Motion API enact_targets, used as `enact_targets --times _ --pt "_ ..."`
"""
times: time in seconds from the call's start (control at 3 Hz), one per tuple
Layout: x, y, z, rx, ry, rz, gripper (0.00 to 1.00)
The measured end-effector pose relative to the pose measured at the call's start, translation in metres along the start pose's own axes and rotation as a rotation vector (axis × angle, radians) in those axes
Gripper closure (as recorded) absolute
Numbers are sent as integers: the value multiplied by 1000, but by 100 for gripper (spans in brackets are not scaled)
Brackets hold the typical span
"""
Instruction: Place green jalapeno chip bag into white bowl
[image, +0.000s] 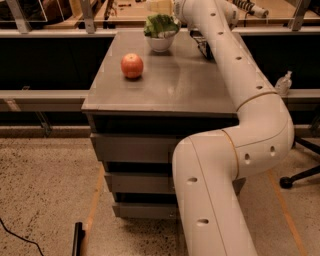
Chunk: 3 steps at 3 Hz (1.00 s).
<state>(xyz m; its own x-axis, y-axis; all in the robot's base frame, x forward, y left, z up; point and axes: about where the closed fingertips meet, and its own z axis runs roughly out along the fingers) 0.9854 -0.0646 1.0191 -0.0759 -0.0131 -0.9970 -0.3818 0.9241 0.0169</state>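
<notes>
The green jalapeno chip bag (161, 24) sits crumpled in the white bowl (161, 44) at the far middle of the grey table top (165, 85), sticking up above the rim. My gripper (161, 6) is at the top edge of the view, just above the bag and bowl, at the end of the white arm (225, 55) that reaches in from the lower right. I cannot tell whether it touches the bag.
A red apple (132, 65) stands on the table, left of and nearer than the bowl. A dark object (202, 46) lies right of the bowl, partly behind the arm. The table has drawers (135, 150) below. A chair base (300, 177) is at right.
</notes>
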Motion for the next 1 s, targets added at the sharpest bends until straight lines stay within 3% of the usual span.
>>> enact_targets --times 0.33,0.67,1.0 --pt "-33 -32 -58 -50 -7 -28 0" --pt "-52 -63 -98 -17 12 -65 0" --pt "-53 -66 -102 -15 14 -66 0"
